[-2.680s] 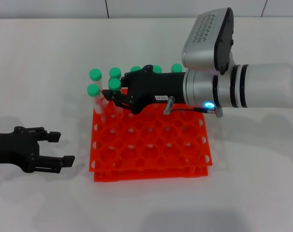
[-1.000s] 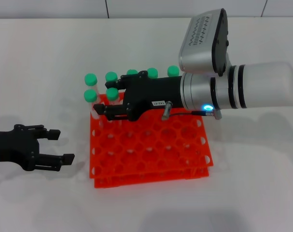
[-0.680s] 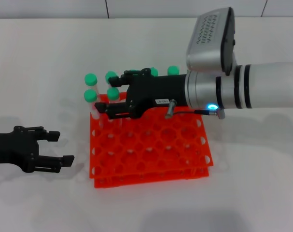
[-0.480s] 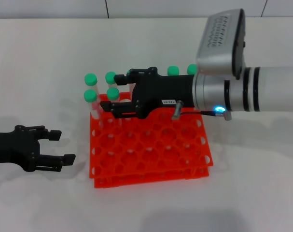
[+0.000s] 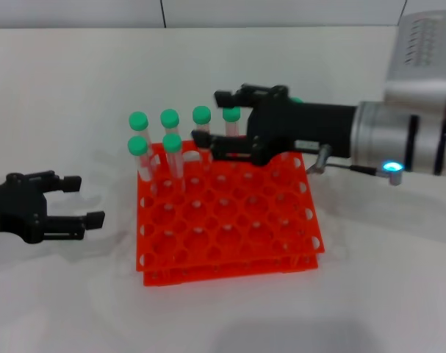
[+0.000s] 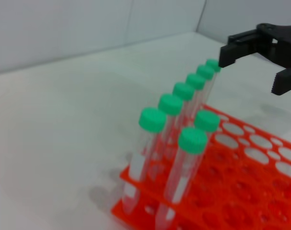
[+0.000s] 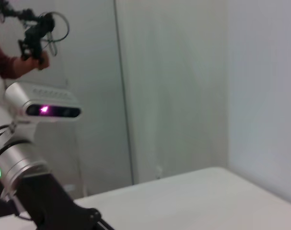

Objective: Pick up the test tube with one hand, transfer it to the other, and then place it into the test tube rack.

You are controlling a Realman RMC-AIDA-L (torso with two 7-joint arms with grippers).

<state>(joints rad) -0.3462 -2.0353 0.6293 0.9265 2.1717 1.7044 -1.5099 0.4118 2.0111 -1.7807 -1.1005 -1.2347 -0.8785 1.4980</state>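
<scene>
The right gripper (image 5: 211, 118) hovers over the far edge of the test tube rack (image 5: 230, 235), its two fingers spread apart with nothing between them; the left wrist view confirms the gap is bare. The left gripper (image 5: 79, 200) sits low over the table (image 5: 76, 88), well apart from the rack on its left side, fingers likewise parted and holding nothing. Which tube is the test tube of the task cannot be settled: seven green-capped tubes show in the head view, all standing upright in the rack's far row and at the left of the next row, and the nearest to the right gripper is the capped tube (image 5: 231, 116) just beside its fingertips. Judged risks: the right fingers stand close to the row of caps, so any sideways or downward travel could clip a cap, tilt a neighbouring tube or drag the light rack across the table. The tubes stand closely packed, so a closing grasp could catch two caps at once. No readable writing is found on the rack, tubes or left gripper. No numbered label can be made out on the right gripper from these views. A blue light (image 5: 389, 167) glows on the right arm's wrist.
</scene>
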